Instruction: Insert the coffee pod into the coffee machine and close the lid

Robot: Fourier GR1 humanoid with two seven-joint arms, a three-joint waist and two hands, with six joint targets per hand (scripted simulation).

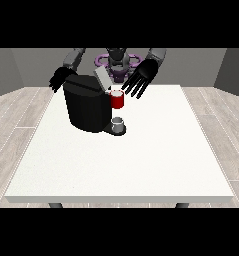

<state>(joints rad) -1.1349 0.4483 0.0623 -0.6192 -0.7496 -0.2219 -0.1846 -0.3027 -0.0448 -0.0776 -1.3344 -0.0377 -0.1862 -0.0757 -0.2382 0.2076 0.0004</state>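
Note:
A black coffee machine (86, 106) stands on the white table (141, 160), left of centre towards the back. Its grey lid (102, 78) is tilted up and stands open. A red pod holder (117, 100) sits at the machine's front right, with a pale pod top showing in it. Below it a small grey cup (118, 123) rests on the machine's base. The hand at the view's right (142, 77) hovers just above and right of the red holder, fingers spread and straight. The hand at the view's left (60, 78) hangs behind the machine's left top corner, fingers relaxed.
The robot's torso (117, 62) is behind the machine at the table's far edge. White table surface stretches in front and to the right of the machine.

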